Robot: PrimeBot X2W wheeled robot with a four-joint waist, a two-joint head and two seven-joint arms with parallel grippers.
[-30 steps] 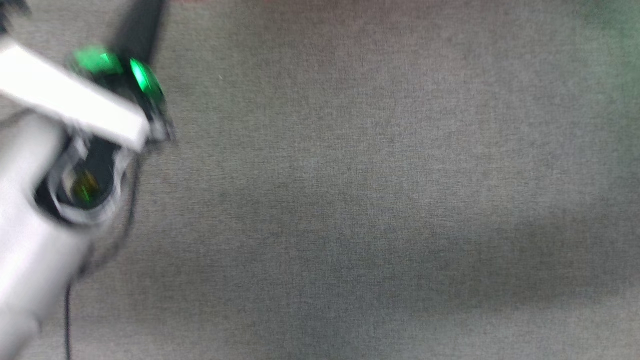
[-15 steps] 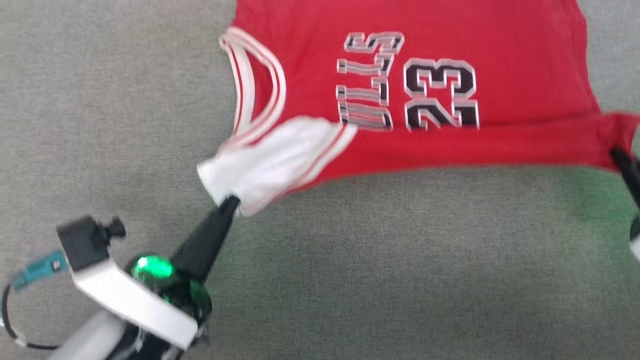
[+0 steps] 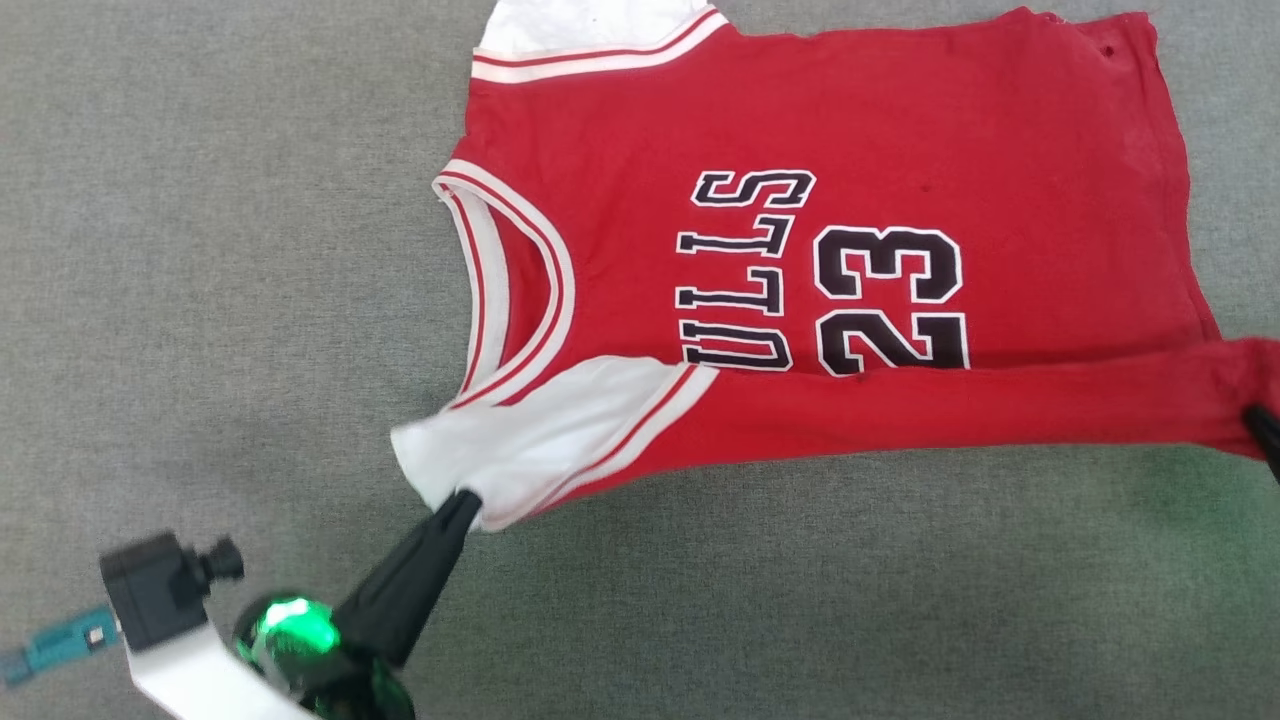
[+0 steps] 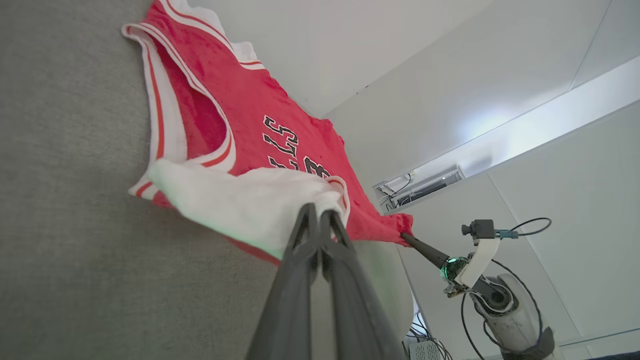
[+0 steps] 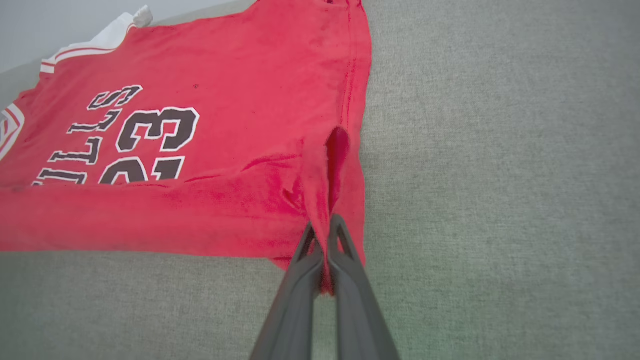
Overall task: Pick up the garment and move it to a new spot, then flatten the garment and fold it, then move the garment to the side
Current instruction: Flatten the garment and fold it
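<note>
My head camera shifts: only bare grey bench a second ago, now the shirt lies across my picture, sharp.

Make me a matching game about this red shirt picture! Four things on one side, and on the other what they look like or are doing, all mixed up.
1. left tool
2. right tool
3. number 23
4. surface

A. grey
B. black, white outline
C. shut on the white sleeve
D. shut on the red corner of the garment

Pairs: 1-C, 2-D, 3-B, 4-A.
</note>
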